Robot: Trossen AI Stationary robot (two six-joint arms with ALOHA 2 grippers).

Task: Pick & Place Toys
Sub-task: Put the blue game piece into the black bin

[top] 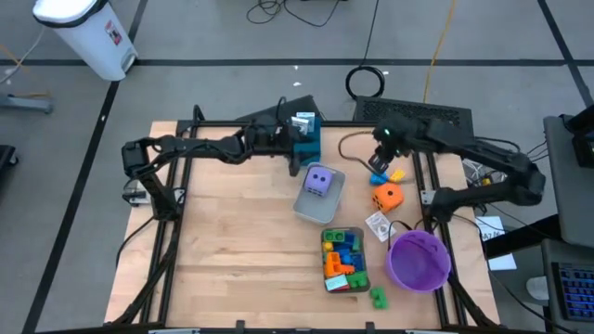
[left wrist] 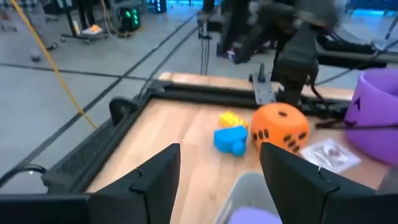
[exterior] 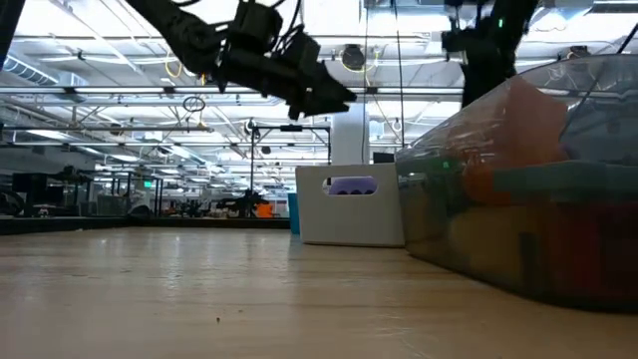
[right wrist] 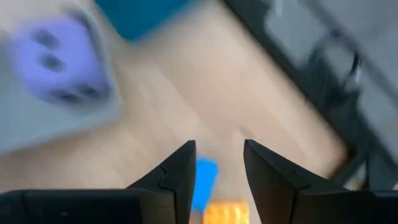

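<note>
The right end effector (top: 380, 158) hovers at about two o'clock on the table (top: 232, 232), its fingers parted with nothing between them, directly over the blue brick (top: 378, 178) and the yellow brick (top: 397, 173). The wrist view looks straight down on both, the blue brick (right wrist: 203, 180) sitting slightly off the gap toward one finger. The step in hand looks like a grasp of the blue brick. To do it well, centre the gap over that brick first, descend vertically, and close only when both fingertips bracket its sides, so the yellow brick touching it is not dragged along or pinched with it.

The orange die (top: 387, 196) lies just beside them toward five o'clock; keep the fingers clear of it. The purple die (top: 318, 181) already rests in a grey tray (top: 311, 211) near the centre, and a second tray (top: 360, 283) at five o'clock holds many bricks. One green brick (top: 378, 297) lies loose beside the purple bowl (top: 419, 260).

The left end effector (top: 299, 148) waits at twelve o'clock, fingers apart and empty.
</note>
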